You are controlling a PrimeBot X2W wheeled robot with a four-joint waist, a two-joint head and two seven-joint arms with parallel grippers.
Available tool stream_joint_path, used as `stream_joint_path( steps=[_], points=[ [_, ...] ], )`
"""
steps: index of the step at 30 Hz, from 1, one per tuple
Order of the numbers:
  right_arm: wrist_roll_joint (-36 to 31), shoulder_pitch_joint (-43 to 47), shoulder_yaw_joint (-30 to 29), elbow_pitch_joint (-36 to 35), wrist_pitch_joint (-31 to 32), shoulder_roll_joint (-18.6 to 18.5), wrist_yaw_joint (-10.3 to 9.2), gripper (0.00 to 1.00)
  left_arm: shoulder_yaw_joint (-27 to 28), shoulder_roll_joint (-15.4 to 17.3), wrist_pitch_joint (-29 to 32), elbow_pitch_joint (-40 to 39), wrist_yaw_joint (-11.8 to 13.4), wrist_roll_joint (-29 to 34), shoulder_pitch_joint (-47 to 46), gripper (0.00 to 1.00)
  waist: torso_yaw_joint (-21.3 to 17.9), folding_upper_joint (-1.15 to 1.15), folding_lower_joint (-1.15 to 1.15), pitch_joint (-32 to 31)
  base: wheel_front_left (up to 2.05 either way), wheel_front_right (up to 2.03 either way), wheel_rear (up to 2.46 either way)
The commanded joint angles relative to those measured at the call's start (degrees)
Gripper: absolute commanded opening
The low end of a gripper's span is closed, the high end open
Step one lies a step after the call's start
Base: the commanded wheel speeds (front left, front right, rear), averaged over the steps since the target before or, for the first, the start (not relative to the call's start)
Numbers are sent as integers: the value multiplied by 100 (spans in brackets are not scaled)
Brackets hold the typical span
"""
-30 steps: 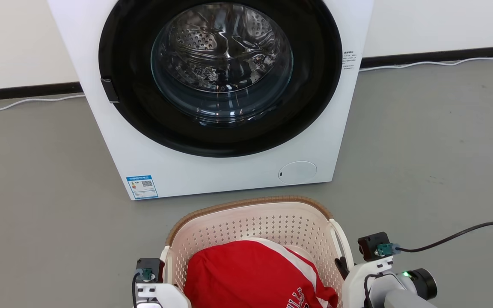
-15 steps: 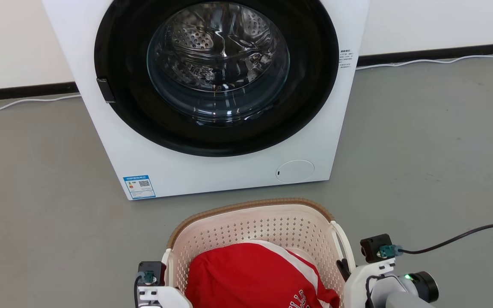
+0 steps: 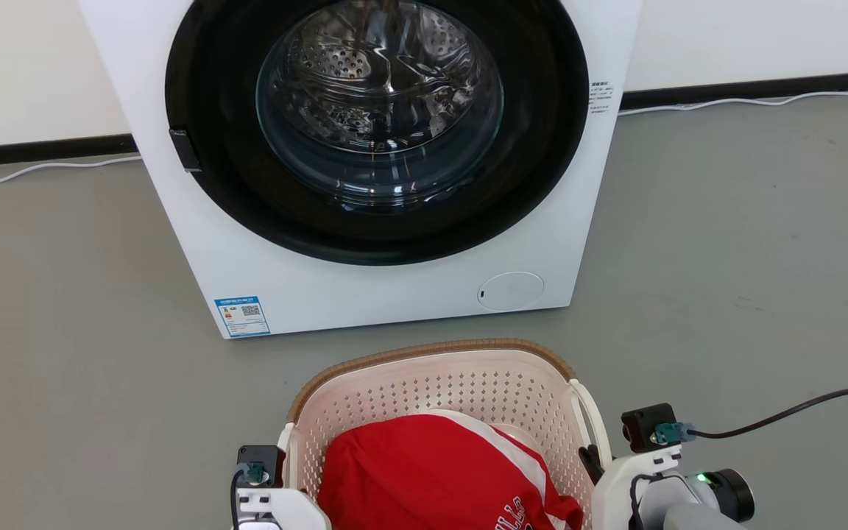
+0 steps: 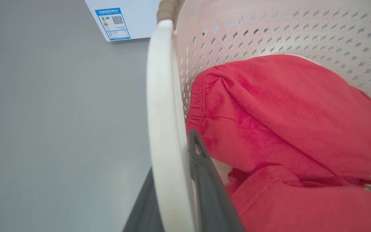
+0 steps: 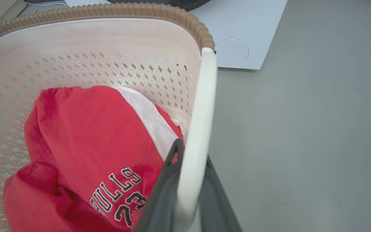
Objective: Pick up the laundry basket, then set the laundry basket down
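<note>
A large white front-loading washing machine (image 3: 365, 294) with a round dark glass door stands on the grey floor (image 3: 726, 258). Just in front of it, between the robot's two arms, is the small cream-white perforated plastic laundry basket (image 3: 431, 390), rounded-rectangular with a brown woven-look rim. A crumpled red and white sports jersey (image 3: 431, 471) with black lettering fills its bottom.

The left gripper (image 4: 172, 174) pinches the basket's left white loop handle (image 4: 159, 106) between its dark fingers. The right gripper (image 5: 193, 161) clamps the right white loop handle (image 5: 198, 129) the same way.

The step looks like the grasp just before the lift, though the underside is hidden, so floor clearance cannot be told. The next move calls for both arms lifting evenly, level, before the fingers part.
</note>
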Motion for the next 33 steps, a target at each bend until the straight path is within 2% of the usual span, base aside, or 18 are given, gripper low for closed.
stream_joint_path(
  steps=[1,15,20,27,33],
  points=[
    [23,-162,116,-73,-150,-6,-10,0,34,85,-93,-55,-15,-9,-300,0,14,0,0,9,0,0,0],
    [224,-304,229,-231,-376,-6,-10,0,-102,85,-280,47,51,-118,-691,0,58,0,0,404,0,0,0],
    [258,-543,271,-321,-504,-6,-10,0,-48,145,-384,78,77,-106,-1018,0,45,0,0,801,0,0,0],
    [247,-936,183,-399,-647,-6,-10,0,88,252,-462,35,234,-57,-1468,0,43,0,0,1405,0,0,0],
    [-9,-1343,-208,-596,-664,-6,-10,0,306,517,-468,-472,464,207,-1828,0,39,0,0,2063,0,0,0]
  ],
)
